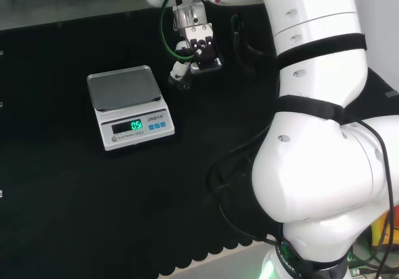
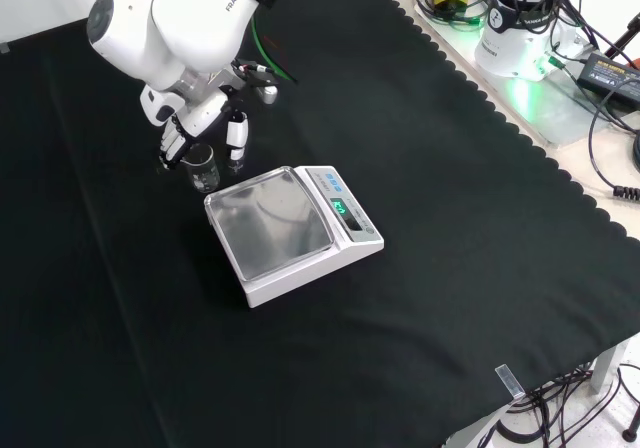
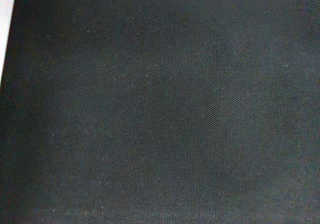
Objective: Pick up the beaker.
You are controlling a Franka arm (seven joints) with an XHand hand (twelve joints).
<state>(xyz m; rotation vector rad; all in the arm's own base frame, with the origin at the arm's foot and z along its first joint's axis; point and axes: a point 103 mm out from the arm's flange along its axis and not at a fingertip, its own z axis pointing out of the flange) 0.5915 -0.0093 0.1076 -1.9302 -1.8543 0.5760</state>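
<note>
The small clear glass beaker [image 2: 202,167] is standing upright on the black-cloth bench [image 2: 450,268], just beside the far corner of the white digital scale with a steel pan [image 2: 290,230] in the front view. The black and white hand [image 2: 200,128] is bracketing it, seemingly curling without yet clasping. The scale's green display is glowing; it reads 0.5.

Small clear beaker [image 2: 203,167] stands upright on cloth.

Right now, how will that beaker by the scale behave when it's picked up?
The beaker looks like clear glass, so probably slippery and breakable. It seems empty, so likely light and easy to tip if the hand nudges it. It stands close to the scale, so a shove might knock it against that.
</note>
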